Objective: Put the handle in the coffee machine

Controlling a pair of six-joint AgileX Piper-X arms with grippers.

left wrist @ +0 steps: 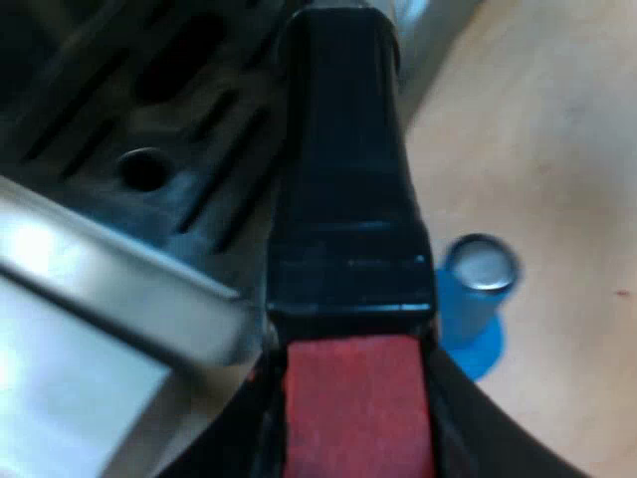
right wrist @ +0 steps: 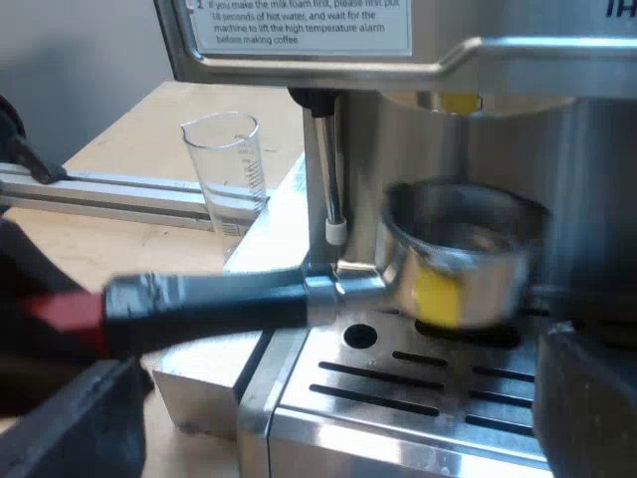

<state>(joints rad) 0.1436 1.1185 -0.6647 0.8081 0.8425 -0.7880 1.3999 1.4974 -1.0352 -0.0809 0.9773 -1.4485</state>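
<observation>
The dark handle (left wrist: 343, 189) with its red end (left wrist: 348, 408) sits between my left gripper's (left wrist: 350, 428) fingers, which are shut on it over the machine's slotted drip tray (left wrist: 149, 129). In the right wrist view the metal holder (right wrist: 458, 254) hangs tilted just under the brew head of the espresso machine (right wrist: 478, 60), above the drip tray (right wrist: 418, 383). Its handle (right wrist: 209, 299) runs out to the red end (right wrist: 60, 311), where my left gripper (right wrist: 25, 334) grips it. My right gripper (right wrist: 328, 423) stands open near the tray, holding nothing.
A blue tamper (left wrist: 478, 299) stands on the wooden table (left wrist: 557, 149) beside the machine. A measuring glass (right wrist: 227, 169) stands on the table near the steam wand (right wrist: 326, 169). An aluminium rail (right wrist: 100, 189) lies across the table behind it.
</observation>
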